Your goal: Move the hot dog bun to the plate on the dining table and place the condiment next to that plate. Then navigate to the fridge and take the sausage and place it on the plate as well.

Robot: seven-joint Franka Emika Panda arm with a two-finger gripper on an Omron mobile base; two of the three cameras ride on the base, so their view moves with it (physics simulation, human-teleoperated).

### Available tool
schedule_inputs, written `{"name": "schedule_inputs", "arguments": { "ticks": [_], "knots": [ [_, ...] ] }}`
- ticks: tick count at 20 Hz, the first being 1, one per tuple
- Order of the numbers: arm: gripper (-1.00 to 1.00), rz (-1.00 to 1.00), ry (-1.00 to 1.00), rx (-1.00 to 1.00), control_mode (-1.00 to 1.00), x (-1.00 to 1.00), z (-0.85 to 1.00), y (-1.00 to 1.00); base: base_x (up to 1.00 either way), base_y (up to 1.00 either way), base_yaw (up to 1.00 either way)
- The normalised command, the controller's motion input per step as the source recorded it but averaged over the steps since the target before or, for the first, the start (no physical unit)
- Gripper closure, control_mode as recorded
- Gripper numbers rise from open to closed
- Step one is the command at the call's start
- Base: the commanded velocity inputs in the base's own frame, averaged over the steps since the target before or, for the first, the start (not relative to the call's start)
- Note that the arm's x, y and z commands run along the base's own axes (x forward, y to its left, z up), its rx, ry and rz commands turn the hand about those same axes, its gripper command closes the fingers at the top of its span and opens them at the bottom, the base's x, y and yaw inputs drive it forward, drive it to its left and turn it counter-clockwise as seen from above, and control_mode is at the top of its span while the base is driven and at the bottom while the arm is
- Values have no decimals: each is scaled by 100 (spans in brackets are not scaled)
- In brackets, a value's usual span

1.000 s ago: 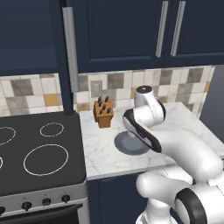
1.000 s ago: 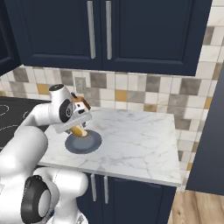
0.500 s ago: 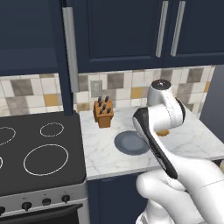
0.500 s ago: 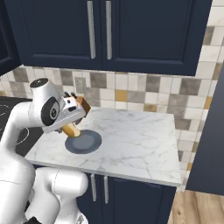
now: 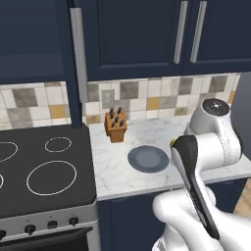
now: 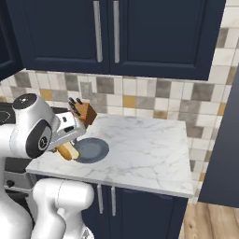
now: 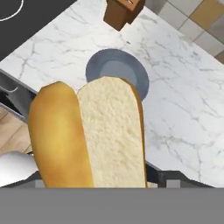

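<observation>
You have one hot dog bun point(image 7: 89, 133), one grey plate point(image 5: 148, 159), one knife block point(image 5: 115, 126) at centre frame, and four stove rings point(image 5: 51, 177) at lower left.

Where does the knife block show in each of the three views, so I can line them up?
Left base view: knife block centre-left, at the backsplash, behind the grey plate.
Right base view: knife block upper left, behind the plate.
Hand view: knife block at the top edge, beyond the plate.
Shared landmark: the plate.
</observation>
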Motion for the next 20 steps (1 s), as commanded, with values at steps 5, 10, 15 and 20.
{"name": "schedule_inputs", "arguments": {
  "ticks": [5,10,15,20],
  "knots": [
    [100,0,0,0,100,0,0,0,-42,38,27],
    [100,0,0,0,100,0,0,0,-13,31,66],
    [100,0,0,0,100,0,0,0,0,45,75],
    [100,0,0,0,100,0,0,0,-4,66,73]
  ]
}}
